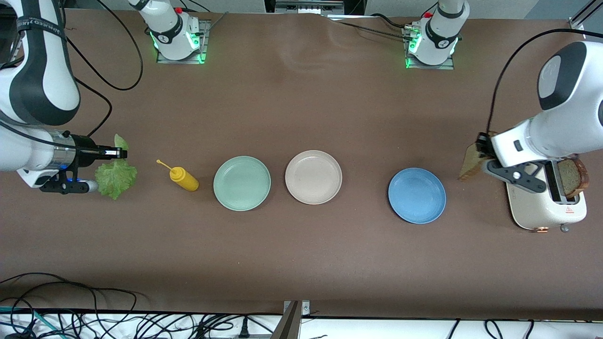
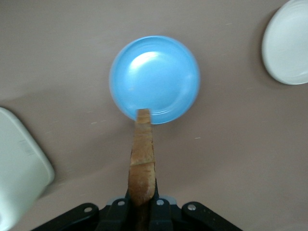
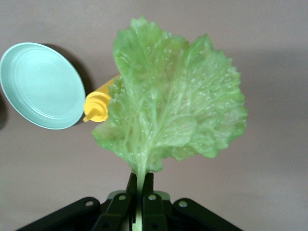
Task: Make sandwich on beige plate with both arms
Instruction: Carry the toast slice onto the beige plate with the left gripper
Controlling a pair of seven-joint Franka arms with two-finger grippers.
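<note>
Surface: brown table [image 1: 301, 245], matte, faintly creased toward the bases.
Beige plate [image 1: 313, 177]: resting near the middle, bare.
Mint-green plate [image 1: 242, 183]: just beside the beige plate, toward the right arm's end, bare.
Yellow squeeze bottle [image 1: 183, 177]: lying on its side, near the mint-green plate, nozzle pointing toward the right arm's end.
Blue plate [image 1: 417, 195]: toward the left arm's end, apart from the beige plate, slightly nearer the front camera.
Toaster [image 1: 546, 207]: cream, standing at the left arm's end, bread slice [image 1: 572, 176] in one slot.
Arm bases [image 1: 179, 40]: two, lit green, bolted along the table's top edge.
</note>
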